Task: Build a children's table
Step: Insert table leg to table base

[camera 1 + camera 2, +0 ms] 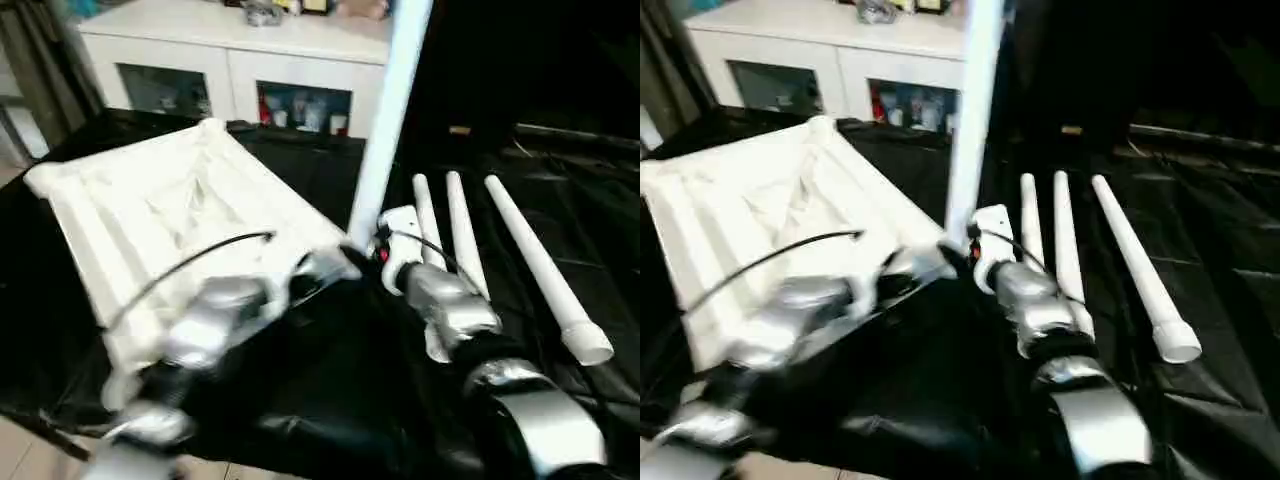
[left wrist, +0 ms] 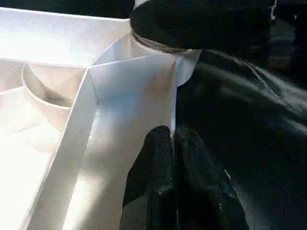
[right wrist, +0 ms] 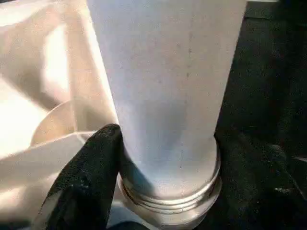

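Step was leg one: right pincer (image 3: 163,182) clamped round the upright leg (image 1: 392,110) at its threaded base, seated at the near corner of the upside-down tabletop (image 1: 170,215) on the black-covered counter (image 1: 330,390). Left pincer (image 2: 175,158) was pressed together against the corner rim. Three legs (image 1: 455,235) lay beside. Next likely needed twisting it home.

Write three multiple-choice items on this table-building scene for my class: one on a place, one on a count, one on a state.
1. Where does the upright leg stand?
A. at the tabletop's near corner
B. on the cabinet
C. on the floor

2. How many legs lie loose on the black cloth?
A. one
B. three
C. four

3. How are the left gripper's fingers?
A. wide open
B. pressed together
C. around a leg

Key: 1 A, its base sits at the tabletop corner; 2 B, three lying legs side by side; 3 B, no gap between them.
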`<state>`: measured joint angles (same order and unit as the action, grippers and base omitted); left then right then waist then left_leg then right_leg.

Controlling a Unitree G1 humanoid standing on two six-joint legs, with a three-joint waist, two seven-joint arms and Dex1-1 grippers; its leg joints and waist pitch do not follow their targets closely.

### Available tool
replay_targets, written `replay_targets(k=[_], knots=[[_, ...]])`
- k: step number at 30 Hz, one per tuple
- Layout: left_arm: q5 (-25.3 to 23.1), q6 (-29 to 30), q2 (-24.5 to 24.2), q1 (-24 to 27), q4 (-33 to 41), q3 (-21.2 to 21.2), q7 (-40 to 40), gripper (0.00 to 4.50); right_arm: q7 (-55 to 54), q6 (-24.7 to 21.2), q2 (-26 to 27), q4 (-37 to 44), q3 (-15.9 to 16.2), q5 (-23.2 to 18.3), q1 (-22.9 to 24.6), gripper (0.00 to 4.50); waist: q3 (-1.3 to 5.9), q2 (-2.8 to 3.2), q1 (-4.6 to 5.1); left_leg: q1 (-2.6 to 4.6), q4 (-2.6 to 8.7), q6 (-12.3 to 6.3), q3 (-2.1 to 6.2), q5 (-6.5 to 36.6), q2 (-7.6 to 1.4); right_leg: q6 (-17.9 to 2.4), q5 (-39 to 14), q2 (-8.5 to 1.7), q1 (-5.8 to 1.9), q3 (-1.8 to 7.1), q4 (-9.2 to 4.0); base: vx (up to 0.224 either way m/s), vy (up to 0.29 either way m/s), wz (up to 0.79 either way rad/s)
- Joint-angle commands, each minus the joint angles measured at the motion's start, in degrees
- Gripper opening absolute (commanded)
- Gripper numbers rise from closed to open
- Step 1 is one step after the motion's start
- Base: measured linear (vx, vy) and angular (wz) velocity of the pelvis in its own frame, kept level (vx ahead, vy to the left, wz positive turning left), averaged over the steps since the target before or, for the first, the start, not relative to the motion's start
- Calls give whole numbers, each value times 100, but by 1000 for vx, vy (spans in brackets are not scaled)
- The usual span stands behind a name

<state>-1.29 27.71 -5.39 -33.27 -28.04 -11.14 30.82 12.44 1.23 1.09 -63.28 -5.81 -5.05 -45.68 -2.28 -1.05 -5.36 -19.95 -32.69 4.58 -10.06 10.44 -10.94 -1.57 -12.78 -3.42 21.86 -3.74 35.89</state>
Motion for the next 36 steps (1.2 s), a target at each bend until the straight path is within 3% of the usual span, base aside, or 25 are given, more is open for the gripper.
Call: replay_targets(k=[1, 2, 4, 5, 6, 9, 14, 16, 22, 29, 36], knots=[[-105, 114, 130, 11, -360, -104, -262, 0, -39, -52, 248, -247, 43, -27, 16, 265, 282, 0, -2, 22, 363, -90, 69, 1065, -231, -972, -929, -503, -197, 324, -506, 0, 0, 0], [-117, 106, 150, -8, -387, -110, -270, 0, -25, -5, 291, -244, 45, -14, -10, 265, 288, 2, -8, 7, 358, -110, 73, 1017, -231, -979, -825, -510, -212, 325, -491, 0, 0, 0], [-125, 87, 134, 2, -369, -136, -223, 0, 202, 134, 322, -171, 105, 7, -15, 321, 289, -7, -17, -18, 351, -197, 72, 900, -230, -1004, -592, -509, -228, 317, -472, 0, 0, 0], [-122, 65, 114, 15, -367, -149, -180, 0, 344, 236, 320, -127, 192, 74, -13, 321, 286, -9, -14, -23, 349, -216, 70, 873, -226, -1014, -557, -507, -231, 317, -471, 0, 0, 0], [-113, 30, 50, 63, -321, -173, -83, 0, 574, 360, 271, -79, 359, 207, 8, 337, 279, -13, -14, -26, 353, -243, 71, 915, -228, -1025, -612, -508, -229, 311, -477, 0, 0, 0], [-77, -92, -46, 130, -244, -195, 70, 0, 767, 432, 183, -66, 465, 292, 13, 364, 255, -28, 3, -43, 375, -249, 83, 1041, -233, -975, -1012, -522, -234, 303, -518, 0, 0, 0], [-8, -250, -409, 370, 129, -276, 648, 0, 1506, 585, -207, 16, 596, 399, 5, 364, 255, -28, 22, -52, 375, -279, 84, 1044, -246, -943, -1187, -527, -234, 311, -531, 0, 0, 0], [68, -260, -618, 516, 378, -304, 948, 0, 1953, 639, -428, 117, 628, 389, 32, 364, 269, -22, 16, -70, 355, -333, 80, 885, -248, -1017, -923, -531, -251, 313, -498, 0, 0, 0], [387, -402, -1228, 965, 991, -343, 1859, 0, 3176, 714, -1020, 451, 760, 334, 102, 364, 291, 6, -2, -28, 315, -569, 60, 569, -264, -1382, 17, -490, -247, 300, -391, 0, 0, 0], [518, -317, -1536, 1201, 1350, -321, 2212, 0, 4293, 610, -1272, 696, 913, 203, 187, 364, 273, -4, -1, -42, 323, -539, 56, 724, -268, -1390, -223, -490, -263, 298, -408, 0, 0, 0], [600, -275, -1636, 1293, 1511, -304, 2337, 0, 4930, 493, -1391, 827, 1126, 264, 270, 292, 282, -19, -8, -43, 308, -574, 52, 629, -258, -1420, -155, -484, -264, 292, -395, 0, 0, 0]])
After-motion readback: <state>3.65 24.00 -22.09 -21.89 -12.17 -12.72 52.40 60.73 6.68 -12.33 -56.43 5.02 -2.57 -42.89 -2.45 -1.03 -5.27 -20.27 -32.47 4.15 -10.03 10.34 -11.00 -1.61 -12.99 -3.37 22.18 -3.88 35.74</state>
